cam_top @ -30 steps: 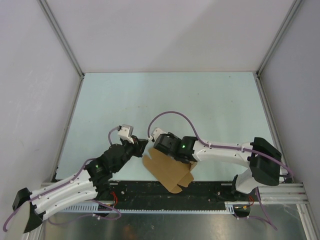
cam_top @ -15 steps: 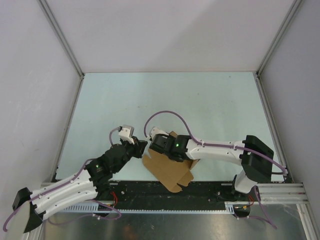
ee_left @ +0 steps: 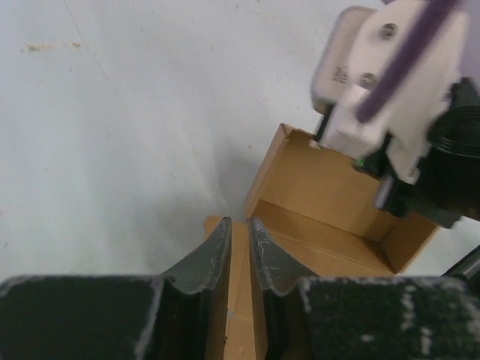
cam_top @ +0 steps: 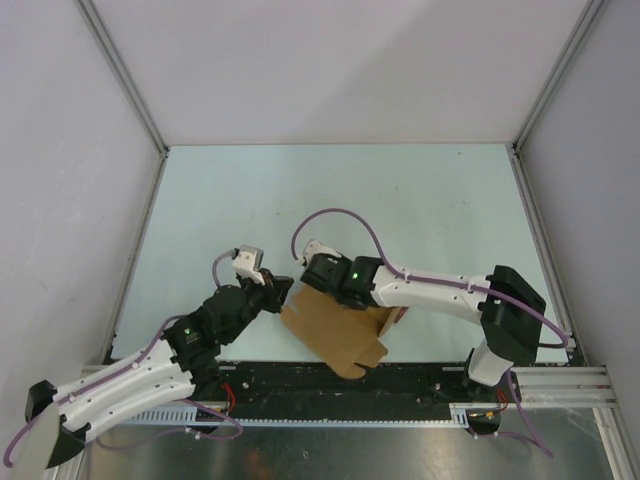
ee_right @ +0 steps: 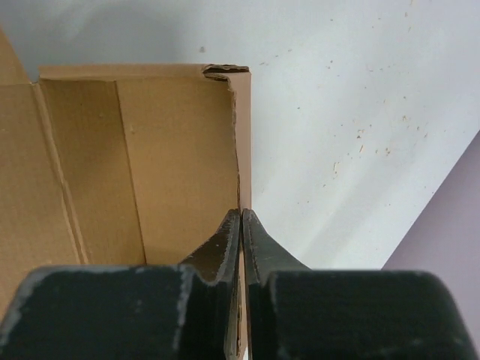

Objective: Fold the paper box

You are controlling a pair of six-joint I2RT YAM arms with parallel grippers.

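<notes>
Wall-raising step — left jaws are slightly open and right jaws pinch a paper box (cam_top: 335, 340) edge; next we'd tuck flaps in.

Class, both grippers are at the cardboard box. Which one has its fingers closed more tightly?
The right gripper: its fingers almost meet, pinching a thin wall edge of the paper box. The left gripper shows a gap, brown cardboard between its fingers.

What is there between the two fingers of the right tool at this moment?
The right tool is shut on a thin side wall of the paper box; this wall fills the gap between its fingers. The right wrist view shows it.
</notes>
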